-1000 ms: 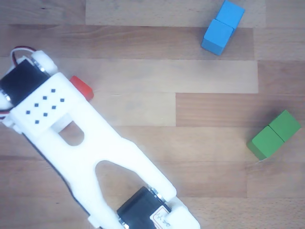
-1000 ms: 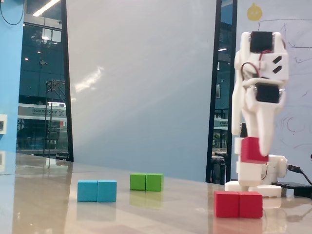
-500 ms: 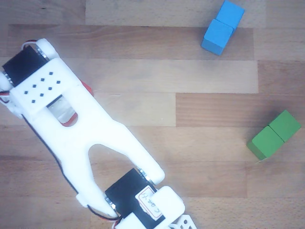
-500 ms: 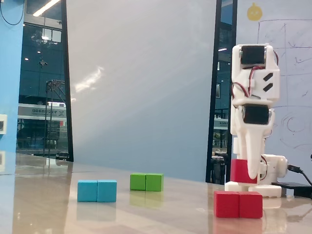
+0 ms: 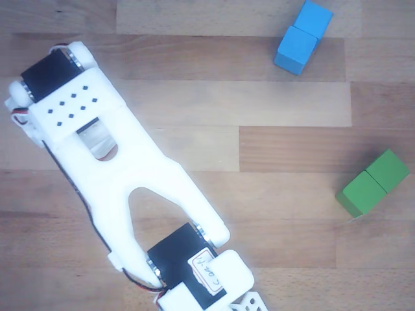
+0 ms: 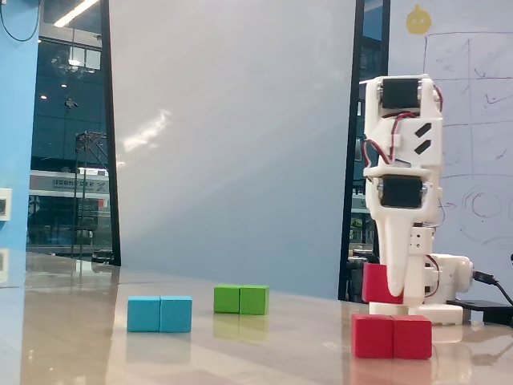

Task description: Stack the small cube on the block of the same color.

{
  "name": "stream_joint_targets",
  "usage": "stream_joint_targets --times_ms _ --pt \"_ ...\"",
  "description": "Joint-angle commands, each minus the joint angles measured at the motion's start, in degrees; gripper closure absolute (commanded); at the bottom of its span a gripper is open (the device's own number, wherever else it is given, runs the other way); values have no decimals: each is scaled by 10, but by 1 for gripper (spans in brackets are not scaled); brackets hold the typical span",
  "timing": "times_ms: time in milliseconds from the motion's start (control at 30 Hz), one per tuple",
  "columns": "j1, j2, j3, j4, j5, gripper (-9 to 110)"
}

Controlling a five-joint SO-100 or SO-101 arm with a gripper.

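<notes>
Altogether, three blocks—red block (image 6: 392,336), blue (image 6: 159,314), green (image 6: 240,299)—while the pincer (image 6: 390,290) pinches one small cube (image 6: 375,283).

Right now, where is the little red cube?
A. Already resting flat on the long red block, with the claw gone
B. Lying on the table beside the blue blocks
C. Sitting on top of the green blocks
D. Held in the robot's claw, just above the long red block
D: in the fixed view the small red cube sits pinched in the gripper, with a gap visible above the long red block.
</notes>
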Motion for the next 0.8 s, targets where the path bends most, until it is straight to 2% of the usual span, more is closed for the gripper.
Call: stream_joint_targets --times_ms 0,767 --pt "4 18 -21 -5 -3 88" --pt "3 17 35 -9 4 88"
